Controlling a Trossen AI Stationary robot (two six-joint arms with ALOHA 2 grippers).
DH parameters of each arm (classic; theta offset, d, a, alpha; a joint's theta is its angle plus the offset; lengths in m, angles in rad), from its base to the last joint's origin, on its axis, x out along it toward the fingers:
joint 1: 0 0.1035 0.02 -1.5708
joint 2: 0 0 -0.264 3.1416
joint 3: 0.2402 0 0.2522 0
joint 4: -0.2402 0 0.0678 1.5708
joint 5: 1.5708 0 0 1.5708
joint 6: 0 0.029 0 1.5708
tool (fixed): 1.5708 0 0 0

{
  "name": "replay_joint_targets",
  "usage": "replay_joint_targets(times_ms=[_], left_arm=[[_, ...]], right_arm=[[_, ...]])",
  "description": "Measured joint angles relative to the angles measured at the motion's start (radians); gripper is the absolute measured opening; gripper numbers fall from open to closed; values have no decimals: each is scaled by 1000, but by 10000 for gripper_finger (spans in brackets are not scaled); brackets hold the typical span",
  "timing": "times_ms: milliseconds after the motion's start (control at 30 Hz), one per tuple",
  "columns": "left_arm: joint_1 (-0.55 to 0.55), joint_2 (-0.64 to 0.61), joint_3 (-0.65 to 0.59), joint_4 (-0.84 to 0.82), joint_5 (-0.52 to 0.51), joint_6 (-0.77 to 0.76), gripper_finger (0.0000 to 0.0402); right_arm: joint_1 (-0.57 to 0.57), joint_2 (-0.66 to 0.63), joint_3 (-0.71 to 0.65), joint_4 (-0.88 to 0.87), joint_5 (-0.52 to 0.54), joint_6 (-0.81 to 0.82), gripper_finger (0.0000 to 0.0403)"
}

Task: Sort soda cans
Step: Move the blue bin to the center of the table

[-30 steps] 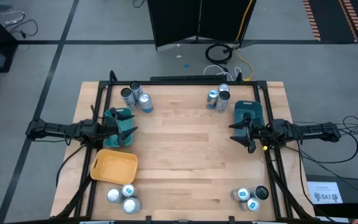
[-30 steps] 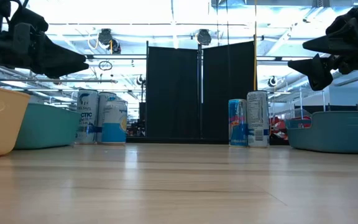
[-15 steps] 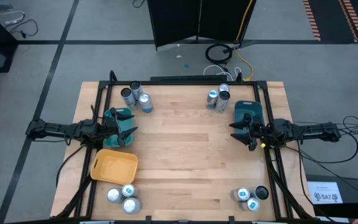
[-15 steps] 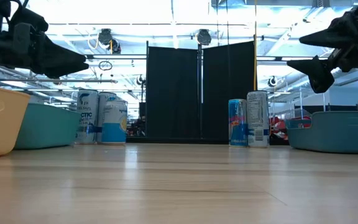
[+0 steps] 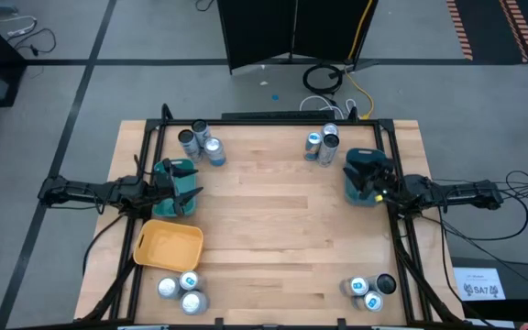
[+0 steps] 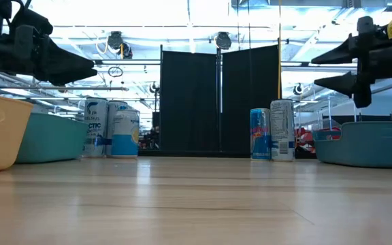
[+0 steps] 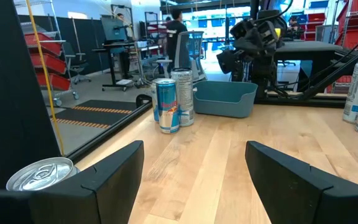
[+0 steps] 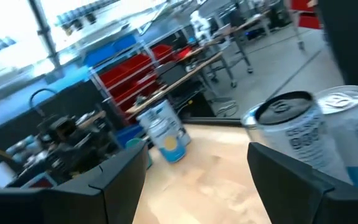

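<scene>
Soda cans stand upright in small groups at the table's corners: far left (image 5: 200,143), far right (image 5: 322,145), near left (image 5: 181,291) and near right (image 5: 370,291). My left gripper (image 5: 192,191) hangs open above the left teal tray (image 5: 165,170), pointing level toward the table's middle, nothing between its fingers (image 7: 110,171). My right gripper (image 5: 354,177) hangs open above the right teal tray (image 5: 370,158), turned toward the far-left cans (image 8: 163,132), and is also empty. The low view shows both grippers, left (image 6: 80,68) and right (image 6: 320,71), well above the table.
A yellow tray (image 5: 168,244) lies near the left edge, between the left teal tray and the near-left cans. Bare wood spans the table's middle (image 5: 273,220). A black frame rail (image 5: 273,117) runs along the far edge. People and shelving show in the room beyond.
My right gripper has swung toward the table's far edge and rolled about its own axis, staying open and empty. It now sits over the right teal tray. No can has moved.
</scene>
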Motion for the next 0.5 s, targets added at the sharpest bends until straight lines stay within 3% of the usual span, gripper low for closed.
replay_joint_targets(times_ms=[367,500], left_arm=[[0,0,0,1,0,0,290],[0,0,0,1,0,0,290]], right_arm=[[0,0,1,-2,28,-62,270],[0,18,32,-6,25,-161,270]])
